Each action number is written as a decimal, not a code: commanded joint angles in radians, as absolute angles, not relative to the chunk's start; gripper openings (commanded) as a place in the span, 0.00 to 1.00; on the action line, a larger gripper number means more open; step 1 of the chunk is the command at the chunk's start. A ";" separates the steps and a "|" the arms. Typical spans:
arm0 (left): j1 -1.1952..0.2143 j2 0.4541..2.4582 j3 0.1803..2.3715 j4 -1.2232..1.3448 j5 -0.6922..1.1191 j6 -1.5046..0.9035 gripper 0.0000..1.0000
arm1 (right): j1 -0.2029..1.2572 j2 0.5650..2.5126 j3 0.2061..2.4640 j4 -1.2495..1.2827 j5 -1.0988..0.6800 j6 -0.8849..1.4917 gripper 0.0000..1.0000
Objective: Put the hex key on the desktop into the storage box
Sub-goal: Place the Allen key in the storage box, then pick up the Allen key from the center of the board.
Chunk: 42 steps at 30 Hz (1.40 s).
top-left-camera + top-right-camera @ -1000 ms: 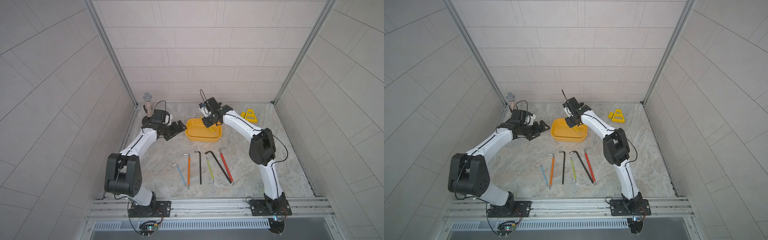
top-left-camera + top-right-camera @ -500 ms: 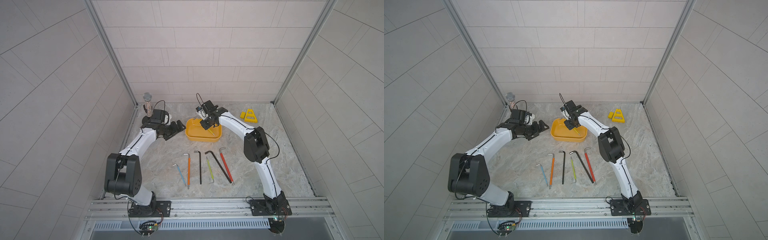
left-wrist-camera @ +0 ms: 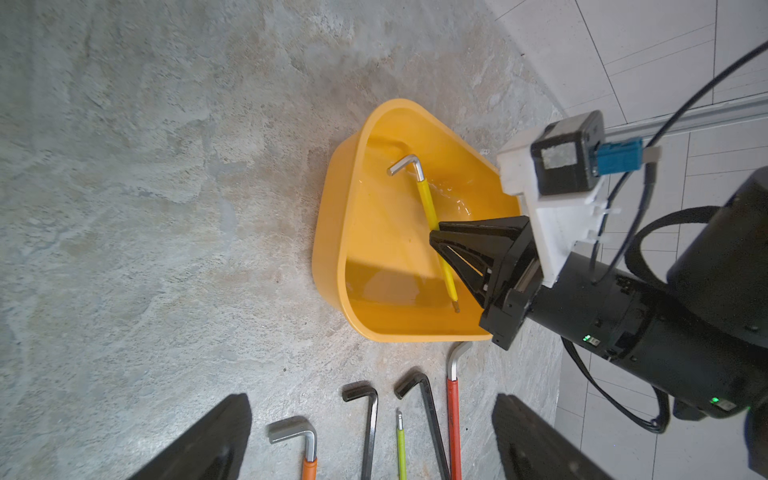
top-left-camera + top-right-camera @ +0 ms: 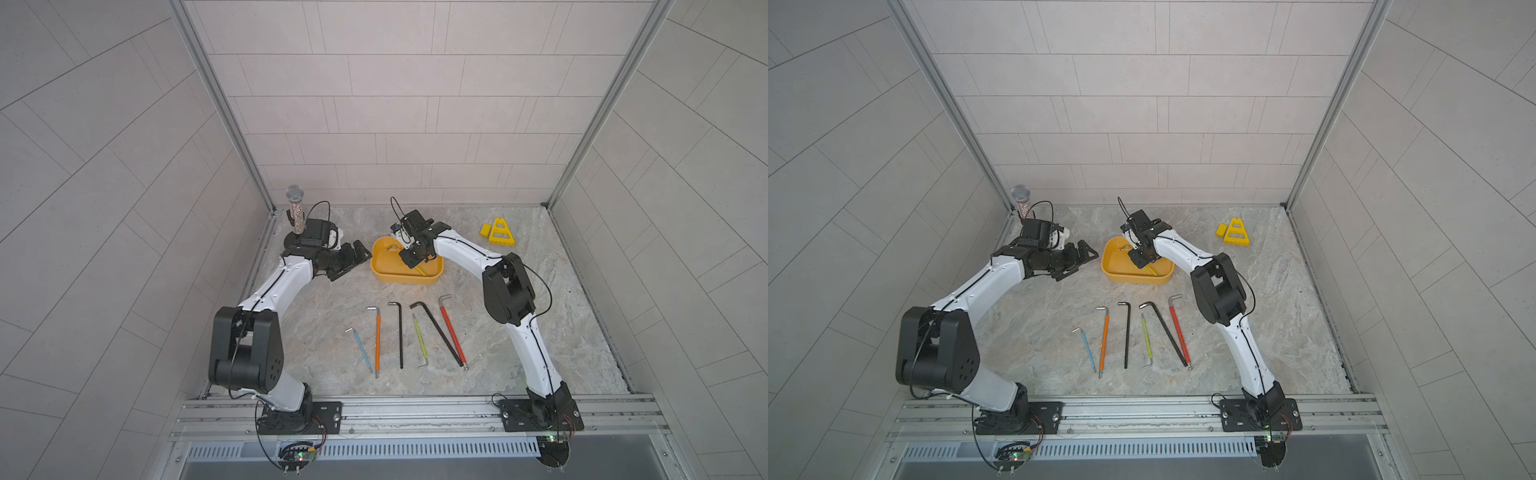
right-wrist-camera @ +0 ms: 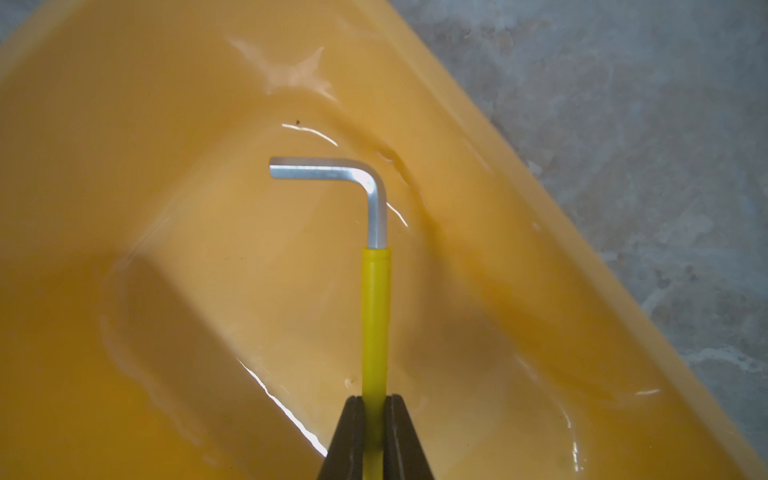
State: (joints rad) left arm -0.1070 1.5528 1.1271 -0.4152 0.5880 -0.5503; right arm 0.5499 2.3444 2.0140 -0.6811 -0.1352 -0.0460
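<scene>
A yellow-sleeved hex key (image 5: 376, 307) with a bare silver bend is pinched between the fingers of my right gripper (image 5: 376, 401), which is shut on its sleeve. Key and right gripper (image 4: 411, 259) are inside the rim of the yellow storage box (image 4: 376, 266); the left wrist view shows the key (image 3: 428, 203) slanting over the box floor. I cannot tell if it touches. My left gripper (image 4: 359, 257) stands open and empty just left of the box. Several more hex keys lie on the desktop (image 4: 324, 324): blue (image 4: 361, 349), orange (image 4: 377, 340), black (image 4: 400, 336), lime (image 4: 419, 338), long black (image 4: 436, 332), red (image 4: 452, 332).
A glittery microphone (image 4: 296, 210) stands at the back left corner behind my left arm. A small yellow triangular stand (image 4: 500, 232) sits at the back right. Tiled walls close the desktop on three sides.
My right gripper has carried the yellow hex key a little leftward and down into the storage box. The left arm has not moved.
</scene>
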 commanded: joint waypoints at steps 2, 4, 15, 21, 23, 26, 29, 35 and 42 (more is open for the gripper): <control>-0.103 1.549 1.116 -0.411 0.589 -0.551 0.98 | 0.554 2.345 2.007 -0.687 -0.134 -0.022 0.23; -0.104 1.550 1.116 -0.412 0.586 -0.548 0.98 | 0.555 2.336 2.002 -0.686 -0.131 -0.013 0.35; -0.104 1.523 1.122 -0.434 0.546 -0.522 0.98 | 0.555 2.159 1.916 -0.643 -0.086 0.052 0.50; -0.106 1.446 1.079 -0.368 0.519 -0.521 0.99 | 0.555 1.887 1.629 -0.490 -0.129 0.126 0.49; -0.106 1.425 1.060 -0.353 0.519 -0.531 0.99 | 0.552 1.797 1.542 -0.473 -0.123 0.137 0.50; -0.110 1.392 1.014 -0.344 0.515 -0.556 0.99 | 0.554 1.673 1.423 -0.474 -0.115 0.151 0.49; -0.133 1.347 0.979 -0.344 0.486 -0.545 0.99 | 0.551 1.547 1.292 -0.483 -0.167 0.147 0.49; -0.166 1.280 0.910 -0.369 0.463 -0.570 0.99 | 0.551 1.289 0.991 -0.409 -0.187 0.272 0.49; -0.211 1.257 0.830 -0.348 0.468 -0.599 0.99 | 0.551 1.090 0.794 -0.455 -0.128 0.381 0.50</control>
